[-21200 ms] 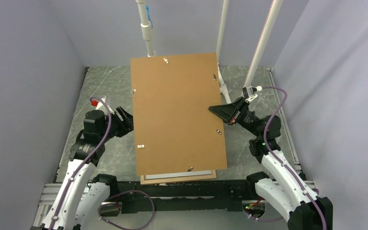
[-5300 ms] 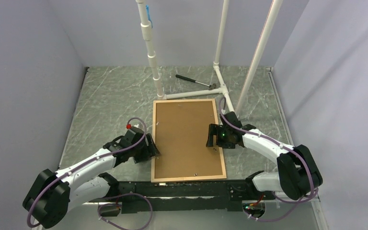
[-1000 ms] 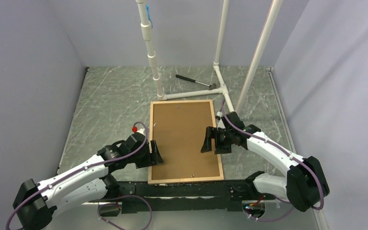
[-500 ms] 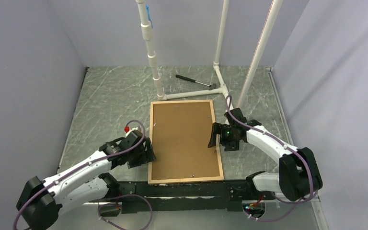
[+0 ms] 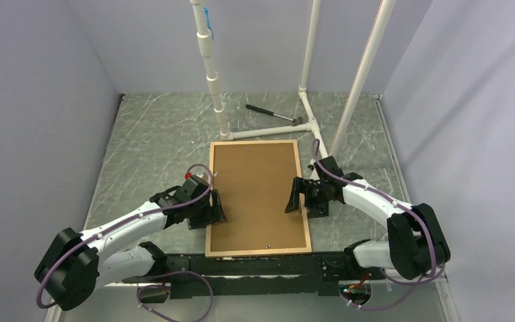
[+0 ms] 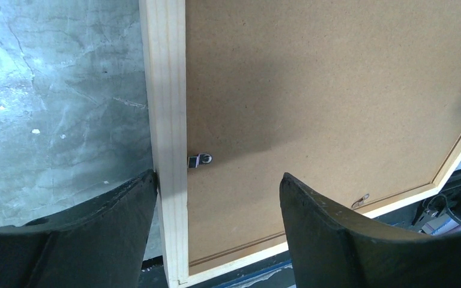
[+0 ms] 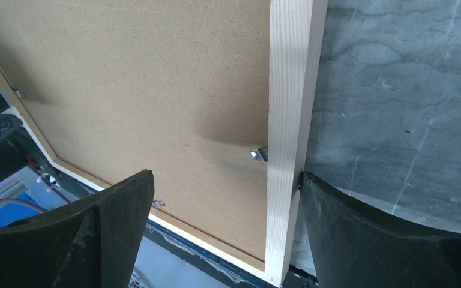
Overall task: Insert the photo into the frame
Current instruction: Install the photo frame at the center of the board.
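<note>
The frame (image 5: 258, 252) lies flat on the table (image 5: 154, 147) with the backing board (image 5: 258, 194) in it. Its left rail runs between the 2 fingers of the left gripper (image 6: 217, 180), against the outer finger (image 6: 96, 222), with the left clip (image 6: 199, 159) just ahead of the gap. The right rail runs the same way between the 2 fingers of the right gripper (image 7: 225, 177), with the right clip (image 7: 258, 154) just ahead. Far beyond both pairs of fingertips, behind the frame, lies a pipe stand (image 5: 268, 131), and behind it a hammer (image 5: 268, 113).

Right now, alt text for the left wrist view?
The open left gripper straddles one pale wood rail of the frame, one finger outside it, one over the brown backing board. A small metal clip sits at the rail's inner edge.
</note>
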### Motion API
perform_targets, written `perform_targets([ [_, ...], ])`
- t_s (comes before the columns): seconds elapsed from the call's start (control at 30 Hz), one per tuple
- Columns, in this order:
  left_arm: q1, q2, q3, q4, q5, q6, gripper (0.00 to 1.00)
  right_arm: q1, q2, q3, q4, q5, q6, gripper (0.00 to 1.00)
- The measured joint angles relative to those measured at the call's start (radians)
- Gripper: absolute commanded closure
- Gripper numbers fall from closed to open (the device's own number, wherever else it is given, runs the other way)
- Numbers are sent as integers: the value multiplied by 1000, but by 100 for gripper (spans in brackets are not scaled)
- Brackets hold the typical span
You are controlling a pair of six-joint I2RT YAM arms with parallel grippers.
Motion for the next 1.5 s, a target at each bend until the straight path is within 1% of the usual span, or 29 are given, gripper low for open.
perform_targets([
  [0.1,1,-18,0,-11,0,14,24,0,-8,0,0,-10,3,9],
  [0.33,-2,-132,16,-92,-1,26,25,12,-91,0,-34,-27,11,9],
  [0.47,-56,-152,21,-146,-24,12,25,37,-134,-11,-51,-23,21,9],
  [0.63,-150,-171,6,-191,-39,-49,25,64,-194,-77,-65,-20,47,9],
  [0.77,-188,-183,-26,-200,-47,-100,19,92,-258,-129,-84,-33,85,8],
  [0.9,-196,-182,-14,-229,-72,-132,11,101,-283,-132,-93,-39,103,5],
  [1.0,-198,-151,55,-280,-117,-141,6,103,-274,-122,-97,-34,104,3],
  [1.07,-198,-113,110,-303,-144,-138,5,103,-250,-94,-106,-14,100,1],
  [1.17,-184,-38,193,-319,-172,-117,5,103,-199,-35,-110,30,82,1],
  [1.27,-148,36,248,-319,-181,-80,5,88,-146,19,-111,63,53,1],
  [1.5,27,180,360,-314,-150,47,5,-5,-32,91,-98,99,-14,1],
])
